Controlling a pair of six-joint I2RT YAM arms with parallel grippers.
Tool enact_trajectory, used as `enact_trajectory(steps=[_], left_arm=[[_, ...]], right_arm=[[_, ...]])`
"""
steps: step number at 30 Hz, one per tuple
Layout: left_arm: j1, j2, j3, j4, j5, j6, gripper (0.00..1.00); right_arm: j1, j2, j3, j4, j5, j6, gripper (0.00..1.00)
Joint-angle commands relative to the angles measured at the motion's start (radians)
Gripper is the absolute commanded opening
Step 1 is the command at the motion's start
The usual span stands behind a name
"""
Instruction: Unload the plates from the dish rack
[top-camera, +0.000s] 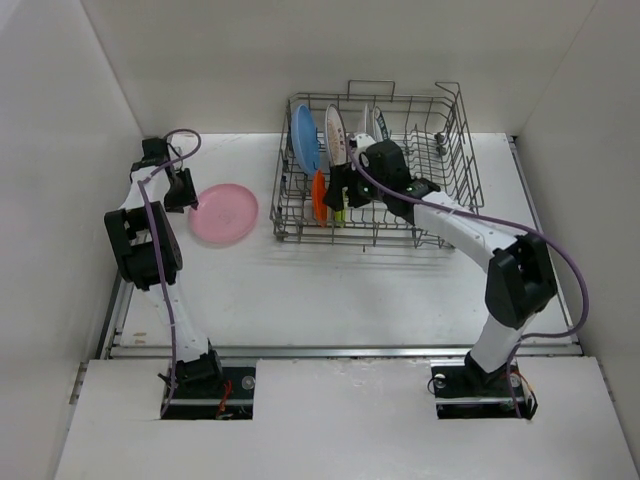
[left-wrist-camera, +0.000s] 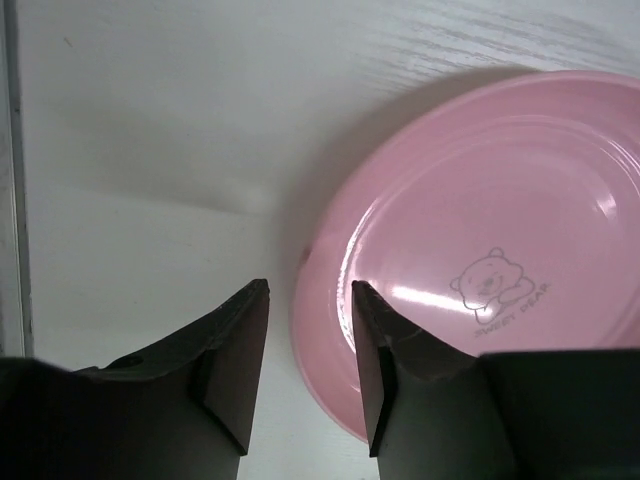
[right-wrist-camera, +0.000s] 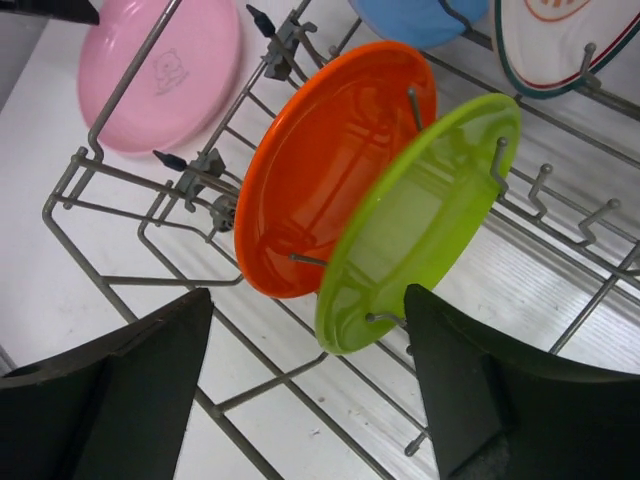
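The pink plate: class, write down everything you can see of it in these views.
The pink plate is round, glossy and plastic-looking, with a raised rim, concentric rings and a faint bear drawing above small lettering. It lies flat, face up, on the white table, outside the dish rack and apart from it, on its left in the top view. Nothing rests on it. The left gripper is open at its edge; whether it touches cannot be told.
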Motion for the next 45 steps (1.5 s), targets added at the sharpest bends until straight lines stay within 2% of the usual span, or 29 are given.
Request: enact_trajectory(steps=[1, 3, 4, 6, 7, 11, 12, 20, 23, 27, 32, 34, 37, 38, 40, 41, 42, 45], left_arm=[[0.003, -0.031, -0.015, -0.026, -0.074, -0.020, 0.36], [0.003, -0.031, 0.019, -0.053, -0.112, -0.033, 0.39], [0.003, -0.031, 0.030, -0.089, -0.113, -0.033, 0.39], [0.003, -0.057, 0.041, -0.113, -0.113, -0.033, 0.39], [0.003, -0.070, 0.041, -0.123, -0.100, -0.033, 0.39], [0.003, -0.161, 0.021, -0.144, -0.071, -0.042, 0.39], [0.003, -0.179, 0.021, -0.158, -0.071, -0.042, 0.39], [0.003, -0.345, 0.030, -0.253, -0.071, -0.063, 0.39], [0.003, -0.392, 0.050, -0.264, -0.047, -0.063, 0.40], [0.003, -0.405, 0.096, -0.305, -0.024, -0.063, 0.40], [-0.021, -0.414, 0.157, -0.385, 0.021, -0.042, 0.40], [-0.068, -0.439, 0.185, -0.403, 0.036, -0.007, 0.40], [-0.128, -0.448, 0.229, -0.445, 0.102, 0.030, 0.47], [-0.183, -0.448, 0.248, -0.460, 0.113, 0.055, 0.49], [-0.248, -0.427, 0.289, -0.520, 0.124, 0.079, 0.51], [-0.319, -0.387, 0.336, -0.558, 0.124, 0.104, 0.53], [-0.355, -0.387, 0.361, -0.577, 0.124, 0.104, 0.53], [-0.485, -0.325, 0.447, -0.601, 0.124, 0.125, 0.60]], right_arm=[[0.010, 0.042, 0.064, 0.040, 0.046, 0.070, 0.79], [0.010, 0.117, 0.127, -0.015, 0.061, 0.070, 0.73], [0.010, 0.142, 0.158, -0.072, 0.090, 0.070, 0.61], [0.010, 0.188, 0.224, -0.107, 0.101, 0.079, 0.43], [0.010, 0.188, 0.235, -0.118, 0.116, 0.079, 0.27], [0.010, 0.185, 0.255, -0.150, 0.127, 0.079, 0.02], [0.010, 0.171, 0.255, -0.150, 0.151, 0.079, 0.00], [0.010, 0.009, 0.296, -0.170, 0.230, 0.041, 0.00], [0.010, -0.083, 0.287, -0.126, 0.288, 0.005, 0.00], [0.010, -0.165, 0.241, -0.081, 0.311, -0.065, 0.00], [0.054, -0.255, 0.230, -0.175, 0.311, -0.122, 0.00], [0.123, -0.356, 0.151, -0.175, 0.311, -0.168, 0.00], [0.252, -0.495, 0.014, -0.221, 0.313, -0.208, 0.00], [0.284, -0.522, -0.018, -0.244, 0.328, -0.208, 0.00], [0.391, -0.579, -0.104, -0.330, 0.401, -0.171, 0.00], [0.466, -0.588, -0.148, -0.397, 0.461, -0.115, 0.00], [0.467, -0.588, -0.149, -0.431, 0.462, -0.083, 0.00], [0.612, -0.574, -0.208, -0.524, 0.560, 0.041, 0.00]])
